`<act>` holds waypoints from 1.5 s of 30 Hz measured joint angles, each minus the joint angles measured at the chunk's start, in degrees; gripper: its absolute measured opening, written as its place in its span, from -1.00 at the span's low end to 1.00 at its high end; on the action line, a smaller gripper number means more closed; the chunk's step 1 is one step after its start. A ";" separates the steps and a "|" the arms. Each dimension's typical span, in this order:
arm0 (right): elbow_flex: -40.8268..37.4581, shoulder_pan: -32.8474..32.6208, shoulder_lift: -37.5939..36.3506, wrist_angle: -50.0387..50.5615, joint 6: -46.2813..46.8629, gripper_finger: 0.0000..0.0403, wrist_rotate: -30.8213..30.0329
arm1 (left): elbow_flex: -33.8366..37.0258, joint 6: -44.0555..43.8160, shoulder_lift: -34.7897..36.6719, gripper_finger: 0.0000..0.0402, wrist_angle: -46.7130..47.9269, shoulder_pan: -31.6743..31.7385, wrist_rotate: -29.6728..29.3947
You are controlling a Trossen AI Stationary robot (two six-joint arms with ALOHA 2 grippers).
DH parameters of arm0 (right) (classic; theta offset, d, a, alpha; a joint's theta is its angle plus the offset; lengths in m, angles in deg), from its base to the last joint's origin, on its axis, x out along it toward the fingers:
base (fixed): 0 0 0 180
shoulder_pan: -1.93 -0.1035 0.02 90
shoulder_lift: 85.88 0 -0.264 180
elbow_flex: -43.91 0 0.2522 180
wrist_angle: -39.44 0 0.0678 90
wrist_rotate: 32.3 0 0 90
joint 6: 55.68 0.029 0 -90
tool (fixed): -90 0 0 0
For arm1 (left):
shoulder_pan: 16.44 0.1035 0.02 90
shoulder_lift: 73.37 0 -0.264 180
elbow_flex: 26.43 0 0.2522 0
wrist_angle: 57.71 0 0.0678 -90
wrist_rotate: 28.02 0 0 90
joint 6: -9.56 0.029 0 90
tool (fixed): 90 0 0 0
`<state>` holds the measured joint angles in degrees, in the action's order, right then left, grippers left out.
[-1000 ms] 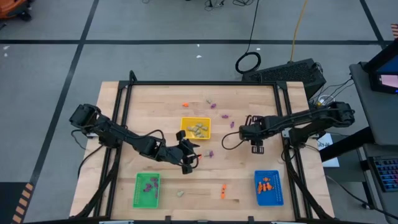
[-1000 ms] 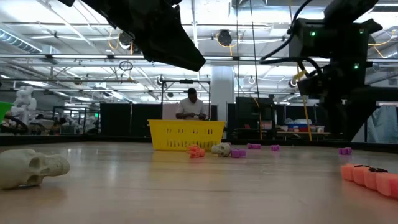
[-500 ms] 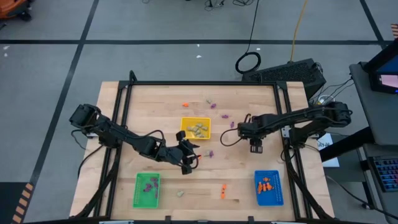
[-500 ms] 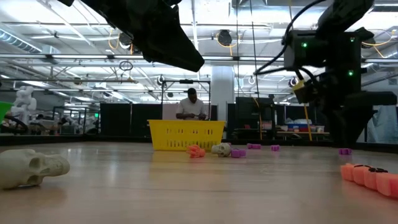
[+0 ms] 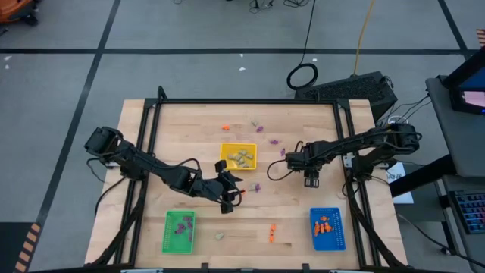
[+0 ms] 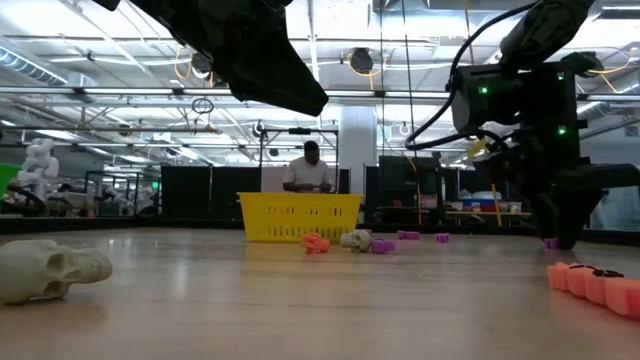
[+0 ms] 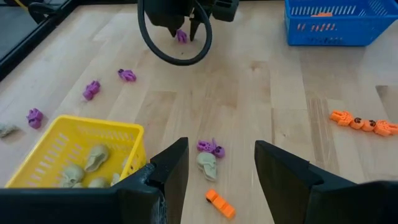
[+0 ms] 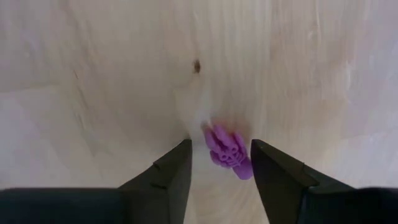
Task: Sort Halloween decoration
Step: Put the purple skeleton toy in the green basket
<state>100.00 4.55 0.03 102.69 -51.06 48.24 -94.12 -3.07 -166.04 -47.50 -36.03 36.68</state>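
My right gripper [image 5: 311, 180] is open and low over the table right of the yellow tray [image 5: 239, 156]. Its fingers stand on either side of a purple trinket [image 8: 227, 151] that lies on the wood. I cannot tell whether they touch it. My left gripper [image 5: 236, 196] is open and empty above the table's middle. A purple trinket [image 7: 210, 147], a beige skull [image 7: 207, 165] and an orange trinket [image 7: 221, 203] lie on the table ahead of its fingers. The yellow tray holds beige skulls [image 7: 93, 158].
The green tray [image 5: 179, 231] with purple pieces stands near left, the blue tray [image 5: 327, 228] with orange pieces near right. Loose trinkets lie beyond the yellow tray [image 5: 260, 129] and near the front edge [image 5: 271, 233]. A person [image 6: 308, 168] stands in the room behind the table.
My right gripper has come down toward the table and shifted a little toward the table's left edge, so its fingers now reach the tabletop around the purple trinket.
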 joint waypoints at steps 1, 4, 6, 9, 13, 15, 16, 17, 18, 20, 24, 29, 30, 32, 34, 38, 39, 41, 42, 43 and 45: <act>0.00 -0.02 0.00 0.00 -0.02 -0.29 0.03 | 0.02 0.00 0.00 -0.09 0.00 0.00 0.00; -0.09 -0.02 -0.20 0.00 -0.03 -0.46 0.24 | 0.00 0.02 0.00 -0.09 0.00 0.00 0.00; -0.12 -0.02 -0.20 -0.02 -0.37 -0.60 0.78 | 0.00 0.01 0.00 -0.09 -0.01 0.00 0.00; -0.13 -0.02 -0.20 0.02 -0.82 -0.79 0.81 | 0.02 -0.01 0.00 -0.09 -0.02 0.00 0.00; -0.09 0.01 -0.20 -0.01 -0.81 -0.93 1.63 | 0.02 0.02 0.00 -0.09 -0.02 0.02 -0.02; 0.28 -0.14 -0.15 0.27 -0.31 -0.95 1.84 | 0.00 0.02 0.00 -0.09 -0.04 0.02 -0.02; 0.59 -0.32 -0.08 0.44 0.13 -0.95 1.87 | 0.02 0.02 0.00 -0.09 -0.04 0.02 -0.02; 0.99 -0.48 -0.02 0.62 0.42 -0.95 1.96 | 0.02 0.02 0.00 -0.09 -0.04 0.02 -0.02; 1.57 -0.69 -0.05 0.64 0.53 -0.93 2.01 | 0.01 0.02 0.00 -0.09 -0.09 0.02 -0.02; 3.21 -1.13 -0.35 0.17 0.68 -0.91 2.62 | 0.02 0.02 0.00 -0.09 -0.09 0.02 -0.02; 6.75 -2.31 -0.35 0.49 1.43 -0.91 3.58 | 0.01 0.68 0.00 -0.09 -0.19 0.02 -0.07; 11.77 -4.67 -0.40 0.40 2.50 -0.90 5.79 | 0.00 1.44 0.00 -0.09 -0.35 0.02 -0.32; 12.64 -5.21 -0.70 -0.10 2.63 -0.90 6.56 | 0.02 1.61 0.00 -0.09 -0.33 0.02 -0.37; 13.44 -6.72 -1.70 -2.46 2.81 -0.90 7.86 | -0.01 2.52 0.00 -0.09 -0.37 0.02 -0.41; 12.84 -8.40 -3.60 -6.54 2.58 -0.90 8.48 | 0.02 2.59 0.00 -0.09 -0.37 0.02 -0.43; 9.02 -11.75 -8.08 -20.18 2.56 -0.90 9.60 | 0.02 2.51 0.00 -0.09 -0.40 -0.07 -0.44; 7.68 -12.60 -9.11 -24.41 2.54 -0.90 9.57 | 0.00 2.50 0.00 -0.09 -0.47 -0.09 -0.44; 5.06 -13.97 -10.53 -34.73 2.50 -0.90 9.54 | 0.02 2.49 0.00 -0.09 -0.70 -0.24 -0.48; 3.67 -14.67 -11.07 -39.79 2.38 -0.90 9.52 | 0.01 2.49 0.00 -0.09 -0.75 -0.31 -0.50; 2.43 -15.25 -11.35 -44.32 2.14 -0.90 9.49 | 0.02 2.49 0.00 -0.09 -0.80 -0.31 -0.60; 0.00 -16.27 -11.35 -53.71 1.11 -0.90 9.49 | 0.02 2.49 0.00 -0.09 -0.82 -0.31 -0.82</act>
<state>100.00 -11.72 -11.32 48.99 -49.96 57.73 -94.11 -0.59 -166.04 -48.32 -36.34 35.86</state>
